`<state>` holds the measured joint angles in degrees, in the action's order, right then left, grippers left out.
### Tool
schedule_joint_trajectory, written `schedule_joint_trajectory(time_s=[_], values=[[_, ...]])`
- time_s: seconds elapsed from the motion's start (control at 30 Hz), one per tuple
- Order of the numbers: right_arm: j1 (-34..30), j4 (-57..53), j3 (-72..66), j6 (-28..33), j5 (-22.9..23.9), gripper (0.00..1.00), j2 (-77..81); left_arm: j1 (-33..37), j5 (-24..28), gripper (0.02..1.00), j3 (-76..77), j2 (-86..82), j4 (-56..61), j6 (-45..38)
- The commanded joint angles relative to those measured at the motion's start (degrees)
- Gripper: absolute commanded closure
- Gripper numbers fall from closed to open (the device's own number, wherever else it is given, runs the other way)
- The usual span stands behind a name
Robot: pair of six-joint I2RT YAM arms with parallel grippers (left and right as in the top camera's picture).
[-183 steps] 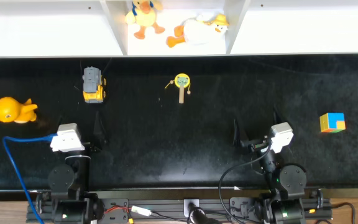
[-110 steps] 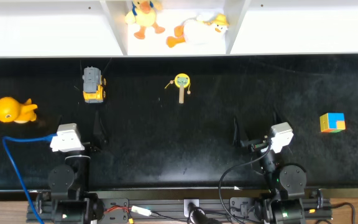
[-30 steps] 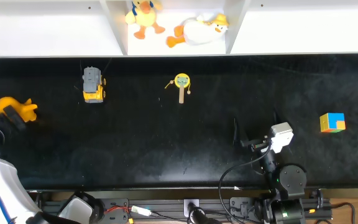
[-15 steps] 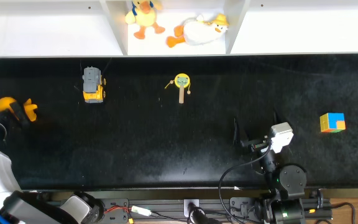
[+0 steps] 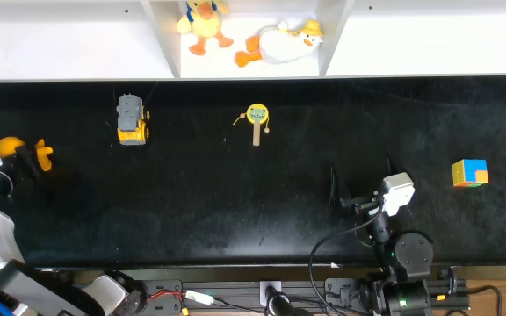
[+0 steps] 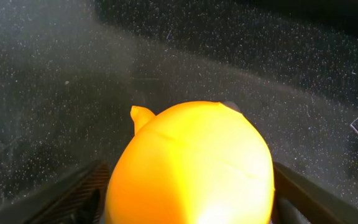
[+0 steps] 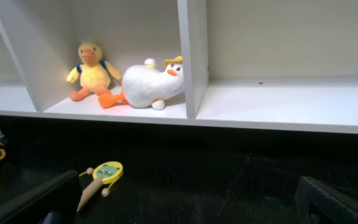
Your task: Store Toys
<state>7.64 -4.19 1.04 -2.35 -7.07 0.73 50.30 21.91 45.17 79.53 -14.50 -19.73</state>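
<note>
At 9 o'clock on the black table, the left gripper is closing around the orange duck, one finger on each side. The yellow truck sits toward 10 o'clock. The rattle lies near 12, handle pointing to 6. Beyond it, the white shelf's middle bay holds a yellow plush duck and a white plush goose. The right gripper hangs at 5 o'clock, fingers spread wide. The coloured cube stands at 3 o'clock.

Left tool low at the far left, arm angled outward; right tool beside its base, fingers wide apart.
</note>
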Motion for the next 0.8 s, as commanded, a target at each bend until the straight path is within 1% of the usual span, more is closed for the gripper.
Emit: schedule_joint_trajectory(time_s=[0.03, 0.13, 0.43, 0.5, 0.6, 0.7, 0.8], values=[[0.48, 0.2, -0.74, -0.26, 0.28, 0.005, -0.46, 0.22, 1.18, 0.268, 1.38, 0.17, 0.28, -0.44], [0.48, 0.2, -0.74, -0.26, 0.28, 0.007, -0.46, 0.22, 1.16, 0.34, 1.38, 0.15, 0.35, -0.44], [0.48, 0.2, -0.74, -0.26, 0.28, 0.005, -0.46, 0.22, 1.2, 0.516, 1.42, -0.46, 1.79, 0.7], [0.48, 0.2, -0.74, -0.26, 0.28, 0.005, -0.46, 0.2, 1.2, 0.579, 1.42, -0.68, 2.21, 0.94], [0.48, 0.2, -0.74, -0.26, 0.28, 0.007, -0.46, 0.2, 1.36, 0.641, 1.42, -0.72, 3.02, 2.21], [0.48, 0.2, -0.74, -0.26, 0.28, 0.005, -0.46, 0.2, 3.72, 0.682, 1.42, -0.85, 4.0, 2.58], [0.48, 0.2, -0.74, -0.26, 0.28, 0.005, -0.46, 0.2, 5.57, 0.684, 1.46, -1.62, 5.64, 4.13]])
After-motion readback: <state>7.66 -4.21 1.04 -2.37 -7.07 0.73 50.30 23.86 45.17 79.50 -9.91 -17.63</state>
